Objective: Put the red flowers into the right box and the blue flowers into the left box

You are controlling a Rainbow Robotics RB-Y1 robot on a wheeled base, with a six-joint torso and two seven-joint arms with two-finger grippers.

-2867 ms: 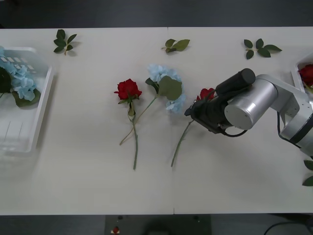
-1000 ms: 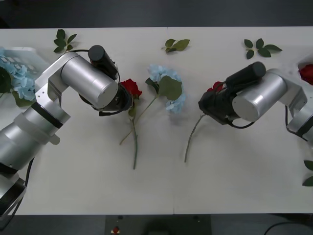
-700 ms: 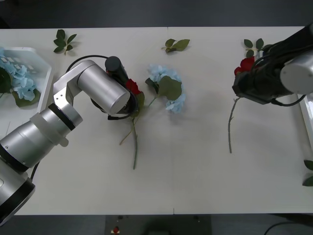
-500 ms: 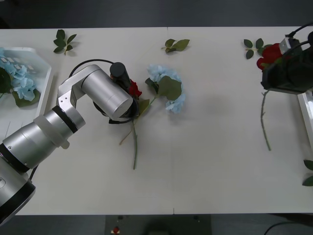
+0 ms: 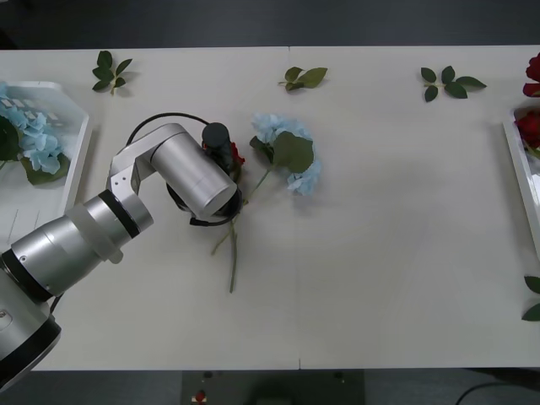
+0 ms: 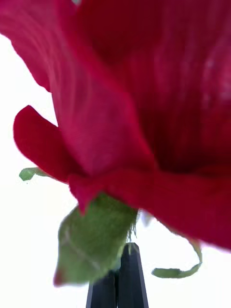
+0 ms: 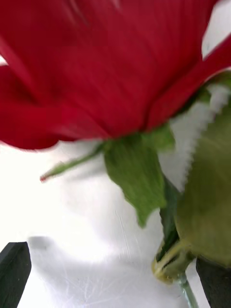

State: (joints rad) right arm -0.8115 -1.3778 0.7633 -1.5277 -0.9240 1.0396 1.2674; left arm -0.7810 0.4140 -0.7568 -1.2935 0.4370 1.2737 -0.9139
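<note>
- Risk 1: left hand (image 7: 115, 284) could pinch a leaf or the blue flower's (image 5: 287, 152) crossing stem along w/ the rose (image 5: 235, 154); both stems overlap just below the heads on the surface (image 5: 380, 253), so a sloppy close may drag the blue one too
- Risk 2: if it grabs only the calyx/leaf, the rose may slip or swing on lift; thin stem, top-heavy head
- Risk 3: this rose belongs in the right box (image 5: 516, 156), far across from the left arm; long carry or a handover looks needed, chance of a drop en route
- Left hand: fingers wide apart, dark tips at the two lower corners of the left wrist view, nothing gripped yet; rose head looms right in front, its stem base (image 7: 168, 262) sitting close to one finger, not centred btwn them
- Front view: left arm's wrist covers most of that rose head, green stem trailing out below it toward the robot
- Right hand (image 6: 118, 279): fingers pressed together on a second red rose (image 6: 144, 96) just under its head; judging by red heads at the front view's right edge (image 5: 532, 67), it's over or beside the right box
- Left box (image 5: 59, 219) at far left already holds blue flowers (image 5: 29, 135)
</note>
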